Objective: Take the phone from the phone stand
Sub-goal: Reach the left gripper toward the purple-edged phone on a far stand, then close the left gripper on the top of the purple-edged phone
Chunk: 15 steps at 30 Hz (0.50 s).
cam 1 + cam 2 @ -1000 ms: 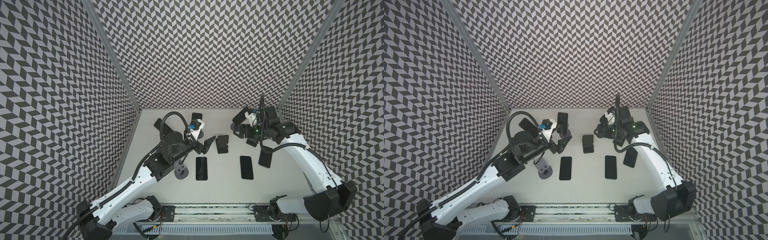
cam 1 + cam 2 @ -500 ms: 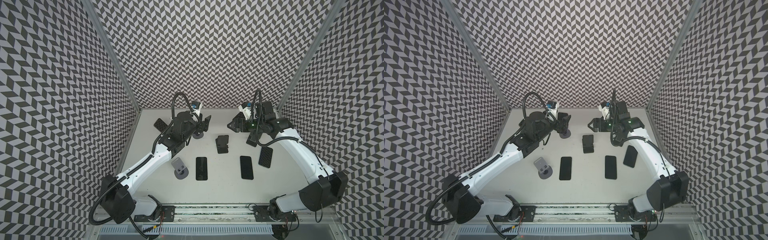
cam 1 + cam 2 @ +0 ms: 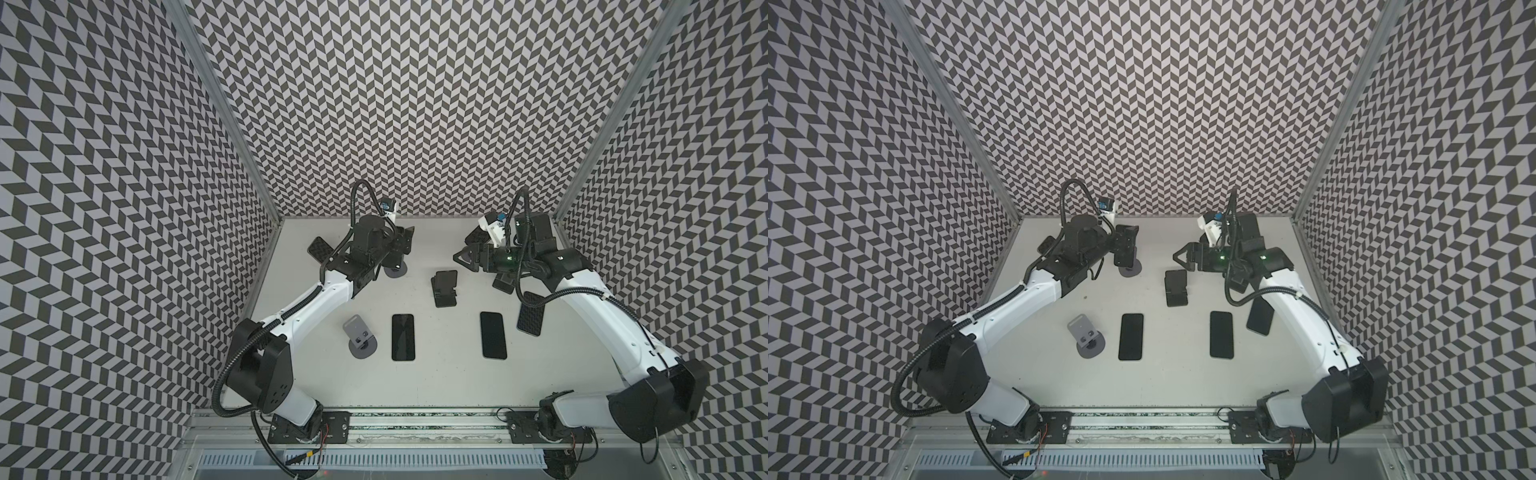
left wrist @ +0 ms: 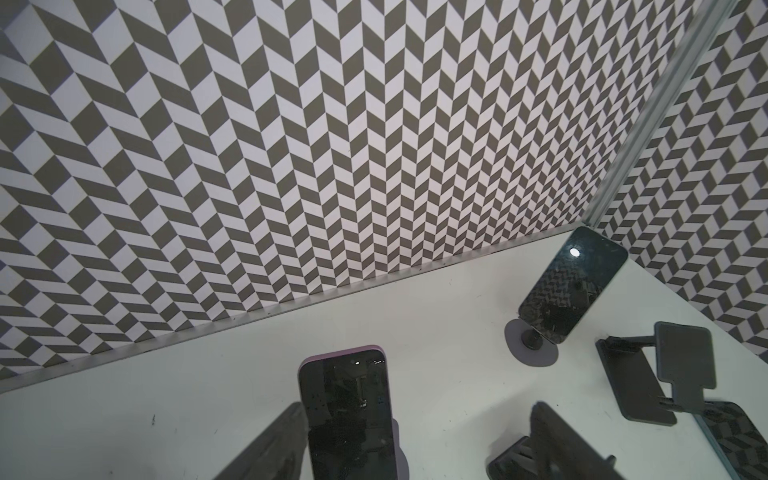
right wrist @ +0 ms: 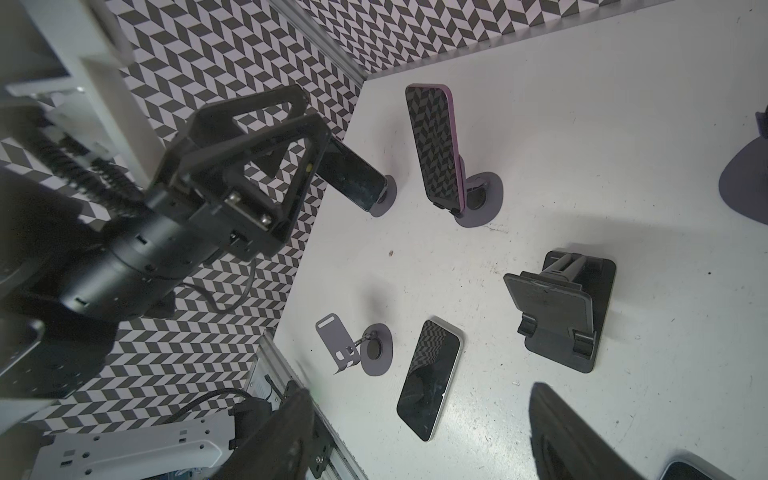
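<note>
Phone [image 4: 347,415] with a purple rim stands nearly upright on its round grey stand [image 5: 478,199], screen toward the left wrist camera, between the two fingers of the left end effector [image 4: 417,405]. It sits close beside one finger, and bare bench [image 3: 449,374] shows between it and the other finger. The left end effector is therefore open and grips nothing; whether the near finger touches the phone cannot be told. Beyond this end effector's tips, toward the far corner, a second phone [image 4: 571,286] leans on another round stand. The right end effector [image 3: 457,257] hangs above the bench, well apart from the purple-rimmed phone, its fingers spread with nothing between them. Near its tips, down on the bench, sits a black folding stand [image 3: 445,286]. Farther off, two flat phones [image 3: 403,337] [image 3: 493,335] lie screen up.
</note>
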Motion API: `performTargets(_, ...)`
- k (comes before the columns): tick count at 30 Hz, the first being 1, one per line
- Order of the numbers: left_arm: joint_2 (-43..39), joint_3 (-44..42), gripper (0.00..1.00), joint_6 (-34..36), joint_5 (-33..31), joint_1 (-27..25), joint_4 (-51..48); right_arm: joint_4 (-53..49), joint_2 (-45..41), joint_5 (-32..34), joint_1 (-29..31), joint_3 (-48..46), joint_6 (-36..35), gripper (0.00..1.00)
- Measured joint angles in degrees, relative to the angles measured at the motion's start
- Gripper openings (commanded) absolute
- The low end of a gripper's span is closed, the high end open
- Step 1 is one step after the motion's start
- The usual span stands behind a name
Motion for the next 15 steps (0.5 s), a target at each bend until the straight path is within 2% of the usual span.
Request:
performTargets(9,7.19,1.92,0.85,1.97,4.55,3.96,1.81,0.85,0.59,1.57,0.11,-1.20,-1.25,0.79)
performTargets(15,10.10,3.02,0.86,2.27,4.76,4.39,2.40,1.38,2.71,2.03,1.05,-1.05,-1.46,0.79)
